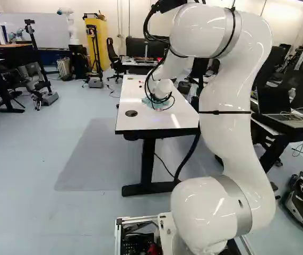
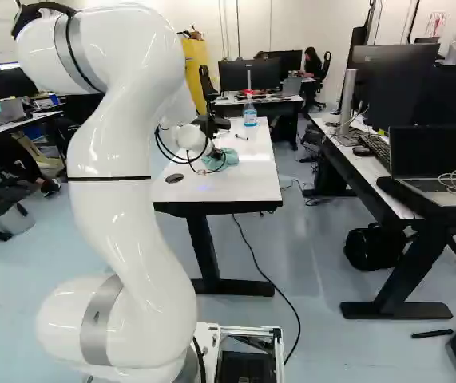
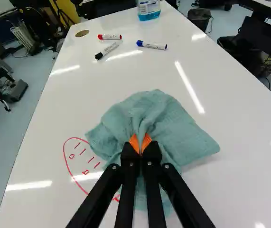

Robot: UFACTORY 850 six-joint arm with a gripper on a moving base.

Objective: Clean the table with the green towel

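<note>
Two fingers of my hand [image 2: 214,152] pinch the towel [image 3: 182,133] on the tabletop [image 3: 239,118]. Both long edges run well apart from me; room stretches ahead to three markers [image 3: 154,45]; red scrawl [image 3: 64,151] sits just beside.

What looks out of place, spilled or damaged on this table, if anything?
A red scrawl, a loop with small marks inside, sits on the white tabletop beside the bunched green towel; that is ink where a bare surface would be expected. Three markers lie loose at differing angles, mildly untidy. I see no spill or damage.
</note>
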